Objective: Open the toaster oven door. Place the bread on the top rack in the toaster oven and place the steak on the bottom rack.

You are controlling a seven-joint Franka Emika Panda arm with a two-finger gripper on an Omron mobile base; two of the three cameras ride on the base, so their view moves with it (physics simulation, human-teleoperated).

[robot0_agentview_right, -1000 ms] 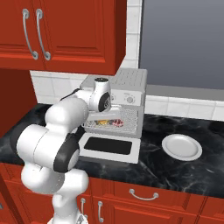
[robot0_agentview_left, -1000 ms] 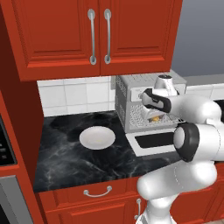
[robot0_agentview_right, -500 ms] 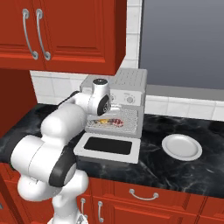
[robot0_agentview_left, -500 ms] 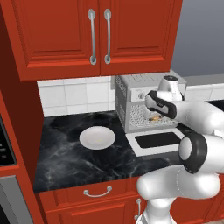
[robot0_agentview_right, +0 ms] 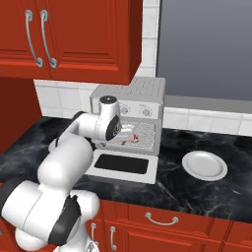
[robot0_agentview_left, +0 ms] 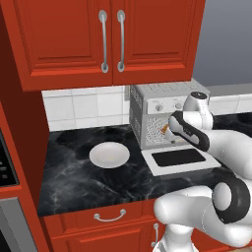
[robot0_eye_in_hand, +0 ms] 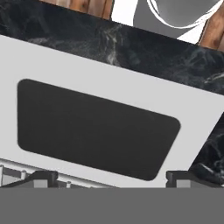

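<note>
Since a second ago the hand has drawn back a little from the oven mouth and its jaws have spread; gripper (robot0_eye_in_hand: 111, 177) now open, holding nothing, fingertips (robot0_eye_in_hand: 41, 177) wide apart at the bottom of the hand view. Door (robot0_agentview_left: 178, 158) folded fully down, lying flat on the desk (robot0_agentview_left: 78, 177), dark glass facing up; the hand view looks straight down on it. Oven (robot0_agentview_right: 129, 101) stands against the tiled wall. Steak (robot0_agentview_right: 134, 140) seen as a red patch on a rack inside the cavity, just past the wrist. A golden-brown bit, likely the bread (robot0_agentview_left: 165, 129), shows inside the cavity in the left base view; which rack, cannot tell. White plate (robot0_agentview_left: 109, 154) on the desk left of the oven, apart from the door.
</note>
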